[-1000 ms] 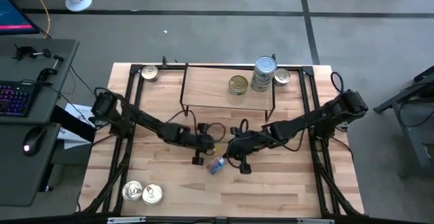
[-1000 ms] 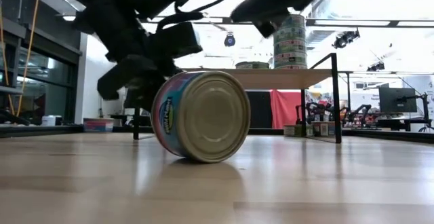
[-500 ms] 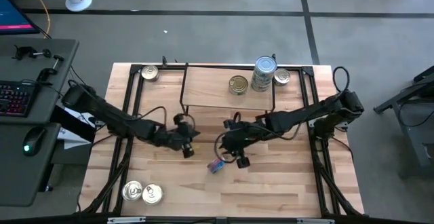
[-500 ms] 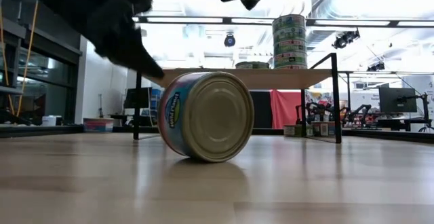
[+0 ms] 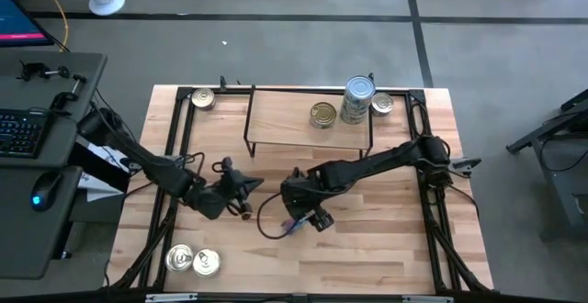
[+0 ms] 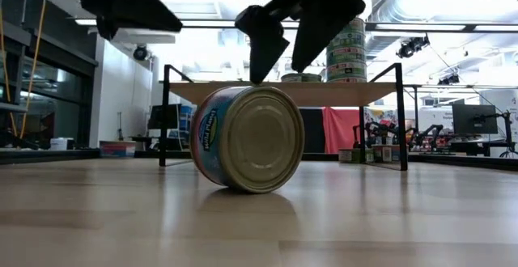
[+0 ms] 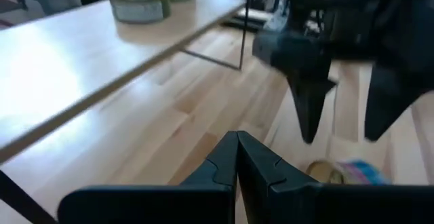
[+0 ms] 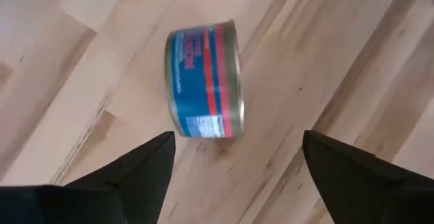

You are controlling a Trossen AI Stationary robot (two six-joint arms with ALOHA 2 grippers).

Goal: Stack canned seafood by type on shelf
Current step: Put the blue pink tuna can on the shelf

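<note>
Right gripper [image 6: 283, 52] hangs over the tin [image 6: 248, 138], fingers spread wide, nothing between them; in the low view the two tips sit upper centre, just above the tin's rim. In the right wrist view the fingers [image 8: 129, 173] fill the bottom corners and the tin [image 8: 203, 80] lies between and beyond them, not touched. In the high view this gripper [image 5: 303, 213] is at centre, slightly below middle.

Tin: on its edge on the table [image 5: 367, 257], rolling surface down, flat metal end facing the low camera, blue-pink label round the wall.

Handling, judged: rigid metal, small, moderately heavy for its size, smooth and slippery wall. On edge it is free to roll, so a nudge from one finger could send it away. Best hold looks like pinching across the two flat ends, or tipping it flat and gripping across the diameter.

Left gripper [image 7: 237, 159]: fingers pressed together, empty, parked centre-left in the high view [image 5: 241, 191].

Shelf [image 5: 285, 115], upper centre of high view: one gold tin [image 5: 322, 115] and a stack [image 5: 358, 99] toward its right end. More tins lower left [image 5: 193, 261] and in the top corners of the table
</note>
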